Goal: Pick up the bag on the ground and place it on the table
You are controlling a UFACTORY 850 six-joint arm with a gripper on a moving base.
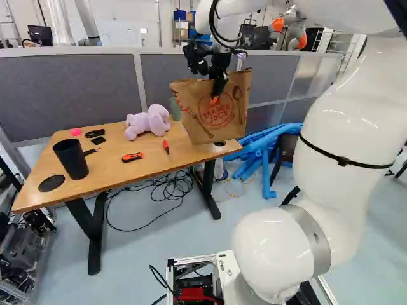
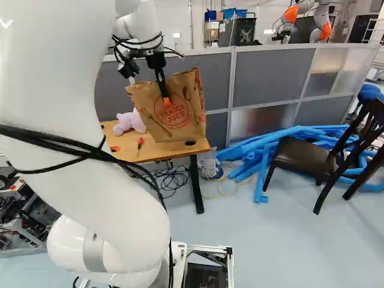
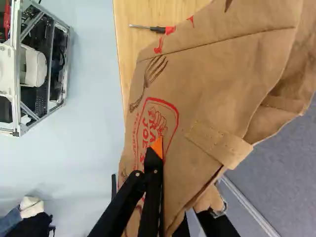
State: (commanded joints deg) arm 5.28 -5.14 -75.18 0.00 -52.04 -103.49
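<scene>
Observer: Where is the bag?

Recorder: Paper bag [image 1: 219, 127] up at the far-right end of the table [image 1: 114, 149] in the left base view, off the floor, mouth upward, slightly tilted. Whether its base touches the wood cannot be told.

Observer: And the grip?

Recorder: Gripper [image 2: 166, 99] closed on one broad paper wall. One orange pad [image 3: 157, 146] lies flat against the printed face; the other finger passes behind the paper, its tip hidden. Gap narrow, about the thickness of the wall, by judgement.

Observer: Why there?

Recorder: Likely because a thin wall offers an easy pinch, and the weight can hang beneath it. Cost: the bag may swing or twist about that one hold, and the paper could crease or tear.

Observer: The other things on top?

Recorder: Plush toy [image 1: 149, 121] just beside the bag, red-handled screwdriver [image 1: 166, 147] near it, black cup [image 1: 70, 159] well apart. The end spot probably suits because it avoids most of them.

Observer: Stage?

Recorder: Placing, late in the task. Next probably calls for a little more travel inward, since the edge is near, then lowering until the base sits flat, then release.
</scene>
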